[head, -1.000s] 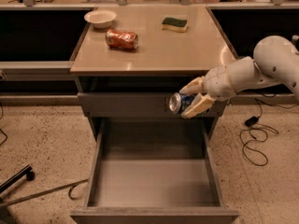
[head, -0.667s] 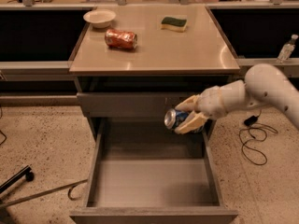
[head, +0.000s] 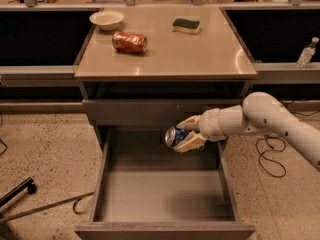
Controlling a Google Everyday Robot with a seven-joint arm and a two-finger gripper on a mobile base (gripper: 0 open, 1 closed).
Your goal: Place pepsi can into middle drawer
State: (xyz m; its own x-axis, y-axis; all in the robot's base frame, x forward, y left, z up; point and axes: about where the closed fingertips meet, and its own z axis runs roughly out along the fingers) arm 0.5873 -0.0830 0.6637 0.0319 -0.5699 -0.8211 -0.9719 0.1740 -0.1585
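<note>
The pepsi can (head: pixel 175 136), blue with a silver end, lies on its side in my gripper (head: pixel 186 134), whose cream fingers are shut on it. The gripper hangs over the back right part of the open middle drawer (head: pixel 162 194), a wide grey drawer with a bare flat floor, pulled out toward the camera. The can is above the drawer floor, not touching it. My white arm (head: pixel 265 119) reaches in from the right.
On the cabinet top (head: pixel 200 54) lie an orange-red dented can (head: pixel 129 41), a white bowl (head: pixel 106 19) and a green sponge (head: pixel 186 25). A closed drawer front (head: pixel 150 111) sits just above the open drawer. A cable (head: pixel 267 156) lies on the floor at right.
My gripper has moved left and down with the can, from beside the cabinet's right edge to over the open drawer's back part.
</note>
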